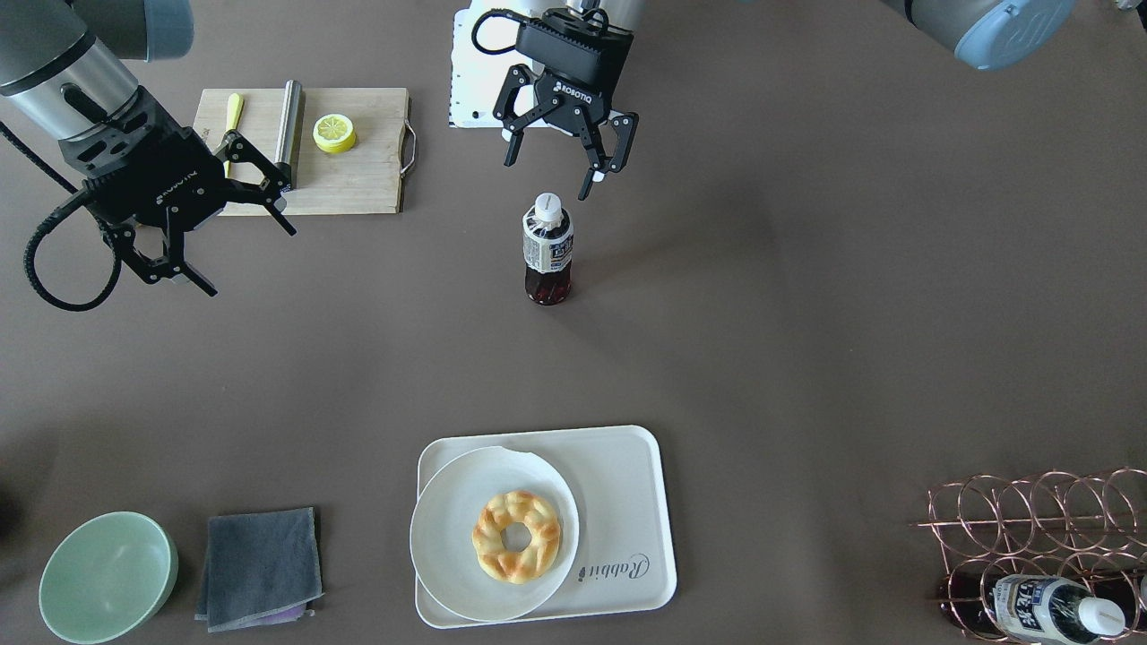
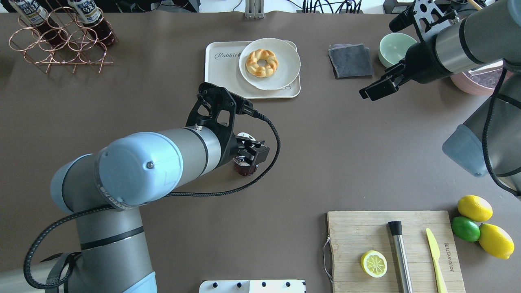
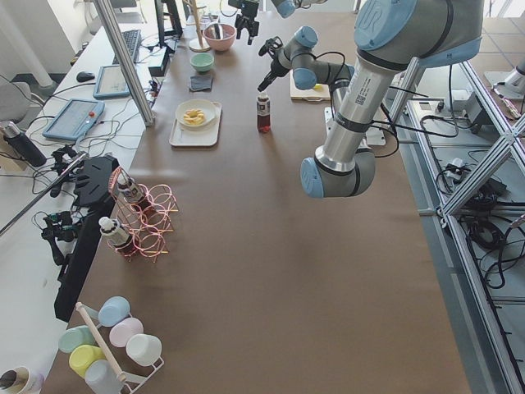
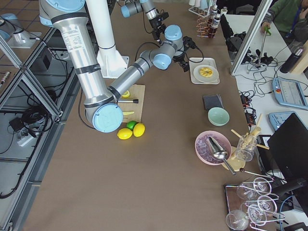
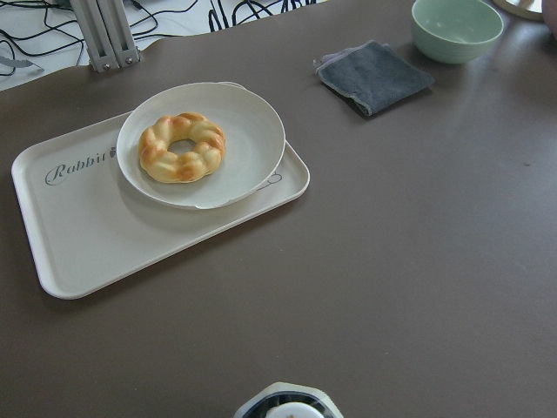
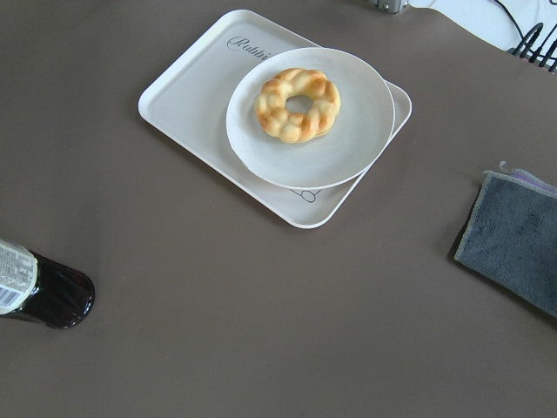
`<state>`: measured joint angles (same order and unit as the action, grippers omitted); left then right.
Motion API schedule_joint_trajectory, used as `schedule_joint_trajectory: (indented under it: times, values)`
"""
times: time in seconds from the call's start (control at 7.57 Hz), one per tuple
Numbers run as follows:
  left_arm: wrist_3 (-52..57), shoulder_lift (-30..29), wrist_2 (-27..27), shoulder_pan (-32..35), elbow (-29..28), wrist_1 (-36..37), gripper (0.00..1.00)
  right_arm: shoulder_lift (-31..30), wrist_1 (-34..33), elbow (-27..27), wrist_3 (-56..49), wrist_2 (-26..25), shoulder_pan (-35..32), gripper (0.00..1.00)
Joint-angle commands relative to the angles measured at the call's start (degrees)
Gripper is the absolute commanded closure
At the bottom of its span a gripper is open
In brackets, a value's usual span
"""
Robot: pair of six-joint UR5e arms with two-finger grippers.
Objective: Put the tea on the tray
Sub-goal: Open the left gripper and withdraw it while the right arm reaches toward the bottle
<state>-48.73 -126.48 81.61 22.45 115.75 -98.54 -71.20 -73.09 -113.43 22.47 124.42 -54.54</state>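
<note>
The tea (image 1: pixel 547 251), a small clear bottle of dark reddish-brown liquid with a white cap, stands upright mid-table. It also shows in the right wrist view (image 6: pixel 39 292). My left gripper (image 1: pixel 551 170) is open and hangs just above and behind the cap, not touching it. In the overhead view the left gripper (image 2: pixel 249 151) hides most of the bottle (image 2: pixel 243 169). The cream tray (image 1: pixel 627 502) with "Rabbit" script lies farther across the table (image 2: pixel 223 69). My right gripper (image 1: pixel 246 255) is open and empty near the cutting board.
A white plate (image 1: pixel 448 537) with a braided bread ring (image 1: pixel 517 536) covers part of the tray. A grey cloth (image 1: pixel 260 566), a green bowl (image 1: pixel 107 578), a wooden cutting board (image 1: pixel 358 179) with half a lemon, and a copper rack (image 1: pixel 1039 546) holding similar bottles stand around.
</note>
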Motion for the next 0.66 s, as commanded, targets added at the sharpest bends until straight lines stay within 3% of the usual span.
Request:
schedule_joint_trajectory:
  times: [0.0,0.13,0.26,0.53]
  values:
    - [-3.7,5.6,20.4,13.0,3.2,0.3,0.03,5.3,-0.2,0.6,6.7,-7.3,6.6,0.00]
    - [-3.7,10.3,34.7,23.0,3.2,0.5,0.03,7.6,-0.6,0.9,9.2,-10.7,9.9,0.00]
    - [-2.7,15.5,44.4,31.8,3.3,0.1,0.03,9.8,-0.7,0.9,11.5,-13.7,12.9,0.00]
    - [14.7,28.0,45.1,37.7,4.0,0.1,0.02,13.0,-0.7,0.8,15.3,-21.0,19.1,0.00]
